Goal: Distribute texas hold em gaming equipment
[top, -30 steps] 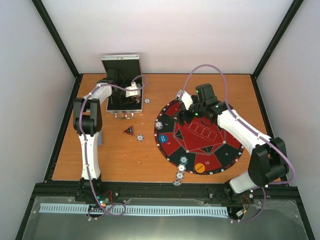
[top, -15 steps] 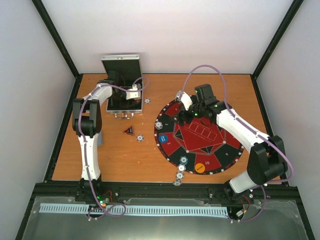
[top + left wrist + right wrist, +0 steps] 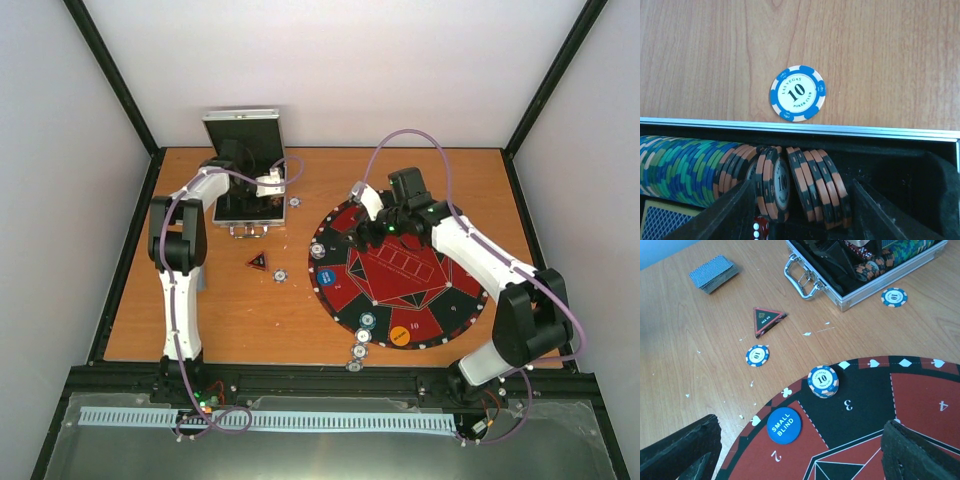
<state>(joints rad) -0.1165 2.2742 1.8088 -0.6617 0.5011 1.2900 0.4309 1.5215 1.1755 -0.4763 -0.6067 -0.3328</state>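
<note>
Left fingers (image 3: 732, 212) slightly rightward, astride edge-standing chips (image 3: 775, 182)

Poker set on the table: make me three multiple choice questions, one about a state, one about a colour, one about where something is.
1. The metal case is: A shut; B open, with chips standing on edge inside; C open and empty.
2. The loose chip on the table just outside the case is: A blue and white, marked 10; B red, marked 5; C green, marked 25.
3. The SMALL BLIND disc lies: A in the case; B on the table; C on the round mat, by the number 2.

Answers: 1 B, the left wrist view looks into rows of upright chips. 2 A, its face reads 10 inside a blue spotted rim. 3 C, the right wrist view shows it on the red field beside the 2.
</note>
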